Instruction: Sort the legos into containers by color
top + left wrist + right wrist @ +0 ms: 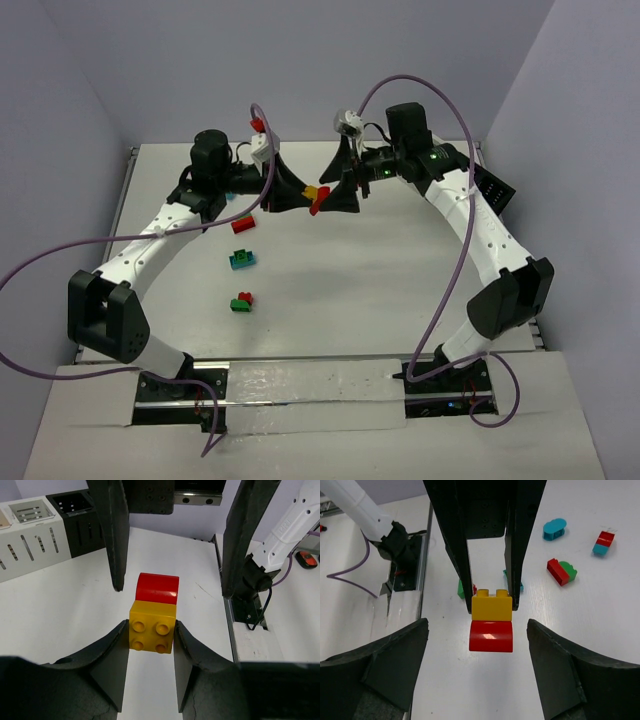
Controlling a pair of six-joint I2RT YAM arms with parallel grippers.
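Looking first at the joined pair of legos, we see a yellow brick [152,629] with a red brick [157,588] pressed onto it. The left fingers [112,650] are clamped on the yellow brick's two sides. The red half sticks out past their tips, towards the other arm. The pair appears to be held up off the tabletop [350,290], at the far middle of the overhead view, where the two arms meet.

The right fingers [400,650] stand wide apart on either side of the red brick. From the left wrist view we see a gap on each side, so they do not touch it.

Other legos lie on the tabletop, well apart from the held pair. From the right wrist view we pick out a teal rounded brick [555,528], a red-and-teal pair [603,542] and a red-and-green pair [562,571]. A green piece [462,587] is partly hidden behind the left fingers. The overhead view shows three small clusters in a loose line down the left-centre of the tabletop: a red one [242,226], a teal-and-green one [241,259] and a green-and-red one [241,301].

The containers show at the top left of the left wrist view and, partly hidden by the right arm, at the right of the overhead view. A white bin [30,545] with slotted sides stands just beside a black bin [80,520], both well apart from the held pair.
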